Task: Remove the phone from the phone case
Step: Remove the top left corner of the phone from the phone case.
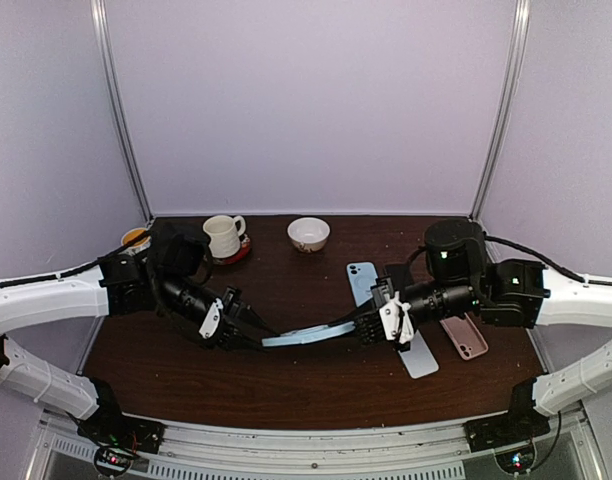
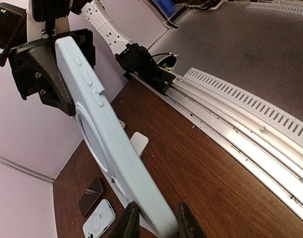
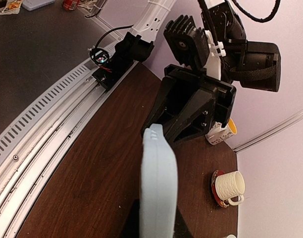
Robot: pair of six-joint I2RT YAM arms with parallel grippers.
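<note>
While both my arms reach inward over the dark wooden table (image 1: pixel 316 400), left arm (image 1: pixel 46 300) from the left side and right arm (image 1: pixel 576 300) from the right, the phone case (image 1: pixel 306 335) hangs between them, clear of the wood, near the table's middle.

Case: pale blue, bowed slightly along its span. Side buttons and a round cut-out show from my left wrist view. I cannot tell whether a phone sits inside.

My left claw (image 1: pixel 248 338) is closed on the case's left end, fingers (image 2: pixel 129 223) pressed to either side. My right claw (image 1: pixel 364 327) is clamped on the opposite end.

Flat on the table around my right claw: a pale blue phone (image 1: pixel 361 280), a grey phone (image 1: pixel 421 358), a pink phone (image 1: pixel 464 337).

Far edge: a white ribbed mug (image 1: pixel 222 237) on a red coaster (image 1: pixel 242 251), a small bowl (image 1: pixel 308 234) beside it, and a yellow cup (image 1: pixel 135 238) at the left corner.
</note>
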